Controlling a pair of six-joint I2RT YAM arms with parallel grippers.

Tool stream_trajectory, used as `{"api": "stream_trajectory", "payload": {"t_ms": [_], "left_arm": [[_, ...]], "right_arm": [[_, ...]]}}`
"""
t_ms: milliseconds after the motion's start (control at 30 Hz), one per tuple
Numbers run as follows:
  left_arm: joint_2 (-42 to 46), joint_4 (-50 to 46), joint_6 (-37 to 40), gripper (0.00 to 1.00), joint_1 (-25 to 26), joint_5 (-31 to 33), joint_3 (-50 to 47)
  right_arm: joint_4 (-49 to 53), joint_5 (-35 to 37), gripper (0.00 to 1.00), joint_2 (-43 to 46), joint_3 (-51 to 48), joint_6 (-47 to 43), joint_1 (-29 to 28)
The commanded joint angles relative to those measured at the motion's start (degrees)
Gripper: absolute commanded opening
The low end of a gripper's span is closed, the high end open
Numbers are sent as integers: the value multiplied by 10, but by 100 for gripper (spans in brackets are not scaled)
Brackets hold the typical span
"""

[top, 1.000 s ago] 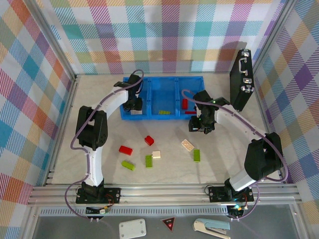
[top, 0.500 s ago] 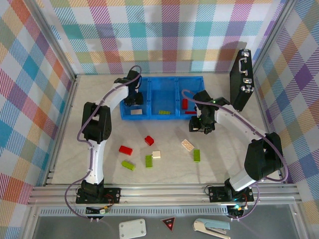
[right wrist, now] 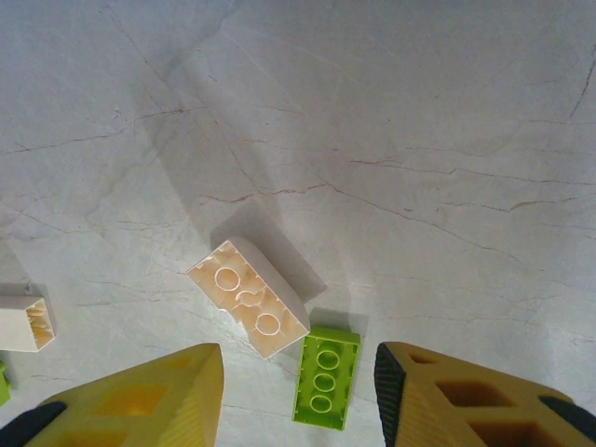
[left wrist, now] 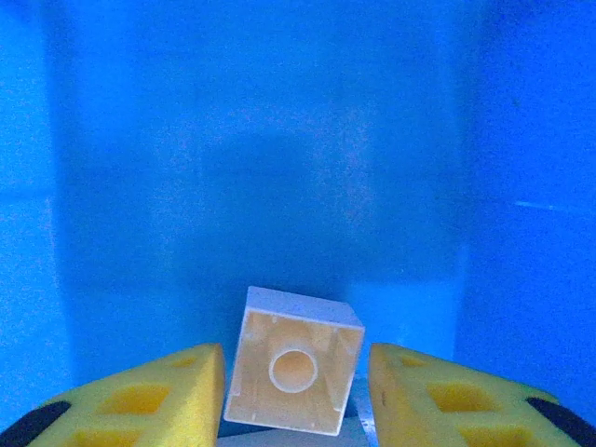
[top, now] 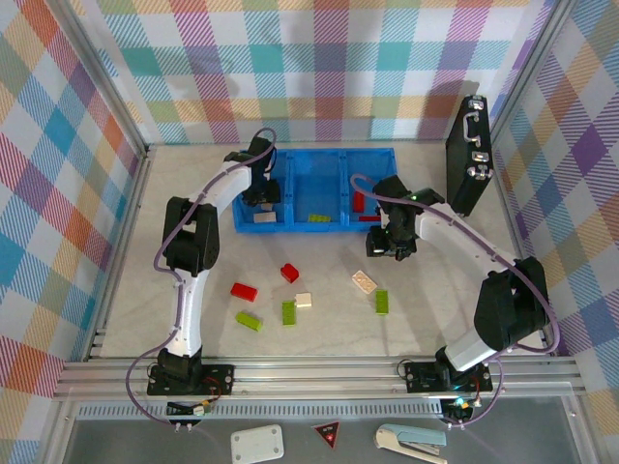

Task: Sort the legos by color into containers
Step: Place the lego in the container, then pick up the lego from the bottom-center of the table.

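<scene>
Right hand (right wrist: 296,358): fingers apart, empty, over table (right wrist: 419,140). Long cream lego (right wrist: 248,298) at 7 o'clock, axis 10-to-4; right arm nearer. Left hand (left wrist: 296,377): fingers apart, square cream lego (left wrist: 294,372) loose between, in left container (left wrist: 279,140).

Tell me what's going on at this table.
Two arms are sorting lego bricks by colour into a blue bin. The left gripper is down in the left compartment with a cream brick between its fingers; grip or release, I cannot tell. The right gripper hovers open and empty over a loose cream brick and a green brick on the table.
</scene>
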State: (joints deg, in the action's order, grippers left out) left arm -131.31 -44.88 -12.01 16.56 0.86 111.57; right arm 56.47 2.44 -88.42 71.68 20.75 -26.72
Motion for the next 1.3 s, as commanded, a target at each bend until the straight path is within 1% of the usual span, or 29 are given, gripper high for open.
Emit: {"api": "stream_trajectory", "payload": {"t_ms": [0,300,667,1000,1267], "left_arm": [[32,-11,-6,46,-5,-9,-4],[99,-19,-6,47,-5,-17,-34],[215,-36,19,47,-6,-10,-139],[343,-57,38,48,-6,17,-257],[429,-45,43,48,-6,40,-348]], "right_arm": [[14,4,49,11,18,8,-6],[11,7,49,15,7,12,-21],[3,16,49,24,-26,34,-45],[-17,18,50,52,-116,87,-62],[-50,10,51,65,-183,143,-89]]}}
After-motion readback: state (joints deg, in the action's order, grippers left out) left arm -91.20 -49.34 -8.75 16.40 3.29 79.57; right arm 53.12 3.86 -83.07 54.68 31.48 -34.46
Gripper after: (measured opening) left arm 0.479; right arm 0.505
